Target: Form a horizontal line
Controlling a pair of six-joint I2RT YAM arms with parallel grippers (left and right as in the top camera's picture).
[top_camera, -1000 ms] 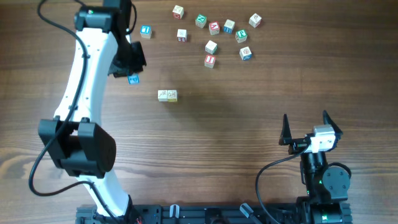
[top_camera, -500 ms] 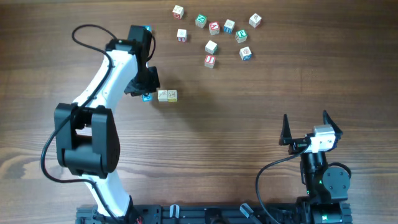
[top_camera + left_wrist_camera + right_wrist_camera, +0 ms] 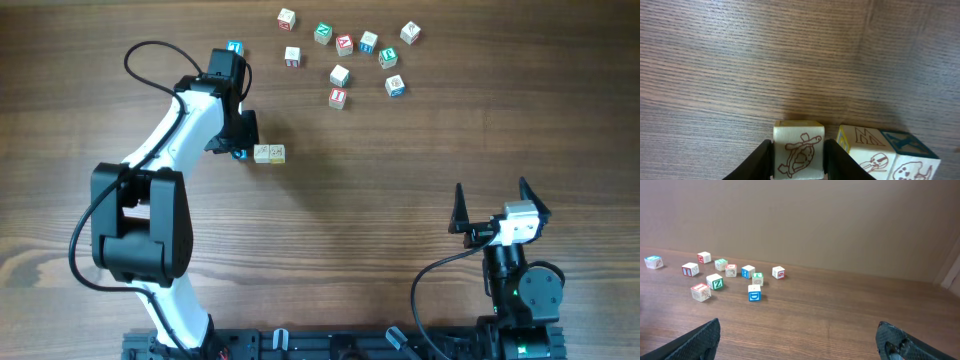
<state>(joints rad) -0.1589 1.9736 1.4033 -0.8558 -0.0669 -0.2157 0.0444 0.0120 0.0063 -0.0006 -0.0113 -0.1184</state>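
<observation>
My left gripper (image 3: 240, 151) is shut on a pale wooden cube (image 3: 799, 151) with a brown turtle drawn on its face; a blue edge of that cube (image 3: 238, 155) shows in the overhead view. It sits low over the table at the left end of the horizontal line (image 3: 269, 153), a short row of two cubes (image 3: 875, 156) touching side by side. Only my right finger (image 3: 836, 160) separates the held cube from the row. My right gripper (image 3: 493, 213) stands open and empty near the front right, far from all cubes.
Several loose letter cubes (image 3: 339, 75) lie scattered at the back of the table and also show in the right wrist view (image 3: 730, 270). One single cube (image 3: 234, 47) lies apart, behind my left arm (image 3: 175, 130). The table is brown wood (image 3: 400, 170).
My left gripper has carried its cube from the back left down and rightwards to the left end of the two-cube row. The right arm has stayed still.
</observation>
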